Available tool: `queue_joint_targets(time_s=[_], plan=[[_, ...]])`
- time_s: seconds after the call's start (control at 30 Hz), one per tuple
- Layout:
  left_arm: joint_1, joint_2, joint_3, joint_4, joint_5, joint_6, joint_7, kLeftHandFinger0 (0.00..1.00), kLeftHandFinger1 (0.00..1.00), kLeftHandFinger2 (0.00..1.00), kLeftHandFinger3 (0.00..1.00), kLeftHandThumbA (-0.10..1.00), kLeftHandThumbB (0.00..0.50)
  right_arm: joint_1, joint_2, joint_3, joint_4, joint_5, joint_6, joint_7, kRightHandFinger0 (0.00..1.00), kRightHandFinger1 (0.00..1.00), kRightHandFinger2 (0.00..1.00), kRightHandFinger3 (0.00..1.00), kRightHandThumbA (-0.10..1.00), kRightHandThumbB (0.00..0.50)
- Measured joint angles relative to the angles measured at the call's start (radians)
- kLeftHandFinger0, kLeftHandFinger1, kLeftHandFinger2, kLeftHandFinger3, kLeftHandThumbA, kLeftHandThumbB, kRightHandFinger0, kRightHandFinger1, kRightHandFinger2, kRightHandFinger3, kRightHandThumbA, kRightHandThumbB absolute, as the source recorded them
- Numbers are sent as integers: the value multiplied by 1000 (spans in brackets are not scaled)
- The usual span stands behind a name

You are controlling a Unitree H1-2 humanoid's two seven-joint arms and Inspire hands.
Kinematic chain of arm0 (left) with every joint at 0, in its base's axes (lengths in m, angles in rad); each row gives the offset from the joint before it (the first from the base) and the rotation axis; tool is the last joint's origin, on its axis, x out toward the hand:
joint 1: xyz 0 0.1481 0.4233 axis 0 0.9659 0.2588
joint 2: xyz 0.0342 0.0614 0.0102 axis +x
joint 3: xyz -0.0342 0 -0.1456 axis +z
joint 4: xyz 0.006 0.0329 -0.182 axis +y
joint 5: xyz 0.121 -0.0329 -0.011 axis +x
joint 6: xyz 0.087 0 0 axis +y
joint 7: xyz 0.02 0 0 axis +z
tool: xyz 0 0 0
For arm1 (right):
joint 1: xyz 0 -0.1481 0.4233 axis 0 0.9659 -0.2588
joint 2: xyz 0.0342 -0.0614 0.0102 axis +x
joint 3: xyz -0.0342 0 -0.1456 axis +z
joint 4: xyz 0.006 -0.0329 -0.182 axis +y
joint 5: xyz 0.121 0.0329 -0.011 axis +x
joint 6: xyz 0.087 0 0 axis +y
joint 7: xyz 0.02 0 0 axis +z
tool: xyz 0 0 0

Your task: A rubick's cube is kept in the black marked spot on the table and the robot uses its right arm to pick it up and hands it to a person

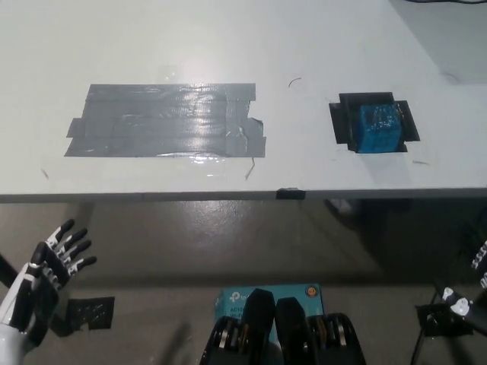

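Observation:
The Rubik's cube (378,128), showing blue faces, sits on the black taped spot (344,115) at the right side of the white table (304,46). My white left hand (47,266) hangs low at the lower left, below the table's front edge, with its dark fingers spread and nothing in them. Of my right hand (480,257), only a sliver shows at the right border, below the table and well short of the cube.
A wide patch of grey tape (163,120) lies on the table's left-middle. A small black tab (290,193) marks the front edge. Below, on the floor, are a teal box (266,293) and a black square (91,312).

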Motion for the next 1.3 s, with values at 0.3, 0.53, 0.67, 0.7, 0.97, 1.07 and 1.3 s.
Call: queue_joint_targets(time_s=[0.3,0.53,0.67,0.7,0.97,1.07,1.3], plan=[[8,-4,-1,-7,0,-3,-2,984,1000,1000,1000,925,211,-118,72,-19,-220,-185,27,-94,1000,1000,1000,1000,793,243],[7,-5,-1,-7,0,-6,-2,1000,1000,1000,1000,938,209,-333,72,-8,-238,-330,149,-126,1000,1000,1000,1000,846,336],[7,-5,0,-8,0,-14,-2,1000,1000,1000,1000,944,206,-471,72,18,-124,-406,236,-142,1000,1000,1000,1000,814,356],[7,-5,0,-9,0,-14,-2,1000,1000,1000,1000,944,205,-495,72,23,-92,-419,248,-148,1000,1000,1000,1000,813,357],[6,-5,1,-14,1,-19,-2,1000,1000,1000,1000,954,202,-682,89,42,244,-469,313,-210,1000,1000,1000,1000,795,371],[5,-5,1,-16,0,-19,-2,999,1000,1000,1000,958,196,-732,104,33,371,-461,322,-229,1000,1000,1000,1000,804,358],[5,-5,1,-18,0,-20,-2,1000,1000,1000,1000,957,199,-792,120,32,581,-451,327,-271,1000,1000,1000,1000,836,399]])
